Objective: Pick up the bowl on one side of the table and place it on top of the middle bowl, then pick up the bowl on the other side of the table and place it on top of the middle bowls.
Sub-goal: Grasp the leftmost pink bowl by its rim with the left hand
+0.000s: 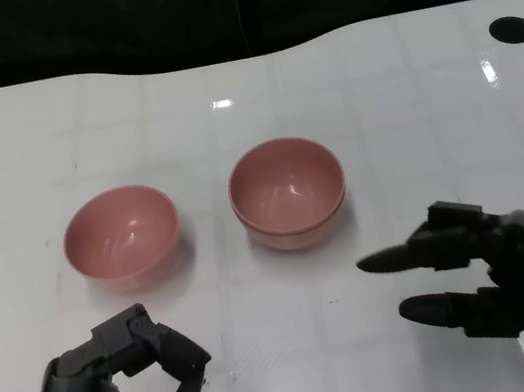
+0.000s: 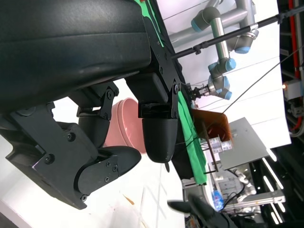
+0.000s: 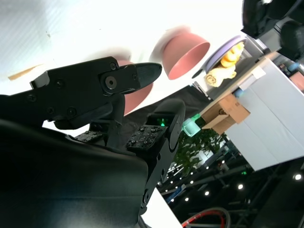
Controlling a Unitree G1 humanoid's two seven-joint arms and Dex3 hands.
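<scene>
Your tabletop [image 1: 380, 114] fills most of the head view — white and glossy, with a dark round hole near its 2 o'clock corner [image 1: 512, 29] and part of another at the 10 o'clock edge.

Next in size are your two robot hands. The right robot hand [image 1: 484, 274] sits at about 4 o'clock, its black fingers [image 1: 395, 259] spread and reaching toward the centre, holding nothing; they stop short of the nearest bowl, with bare white surface between. The left robot hand [image 1: 123, 388] sits at about 7 o'clock, its fingers curled inward around nothing. It lies near the single bowl, on the side toward you, but is not touching it. In the left wrist view, the same curled fingers [image 2: 107, 166] show with the stacked pink bowls visible behind them.

Then the bowls. At the centre of the tabletop you have the stacked bowls [image 1: 288, 192] — a pink bowl nested inside another, the double rim showing along the near side, both upright. At 9 o'clock from the stack, well apart from it, stands the single bowl [image 1: 122, 237], also pink and upright, resting on the tabletop. The right wrist view shows two pink bowls [image 3: 186, 56], one partly behind the fingertips and one beyond; the view is blurred there.
</scene>
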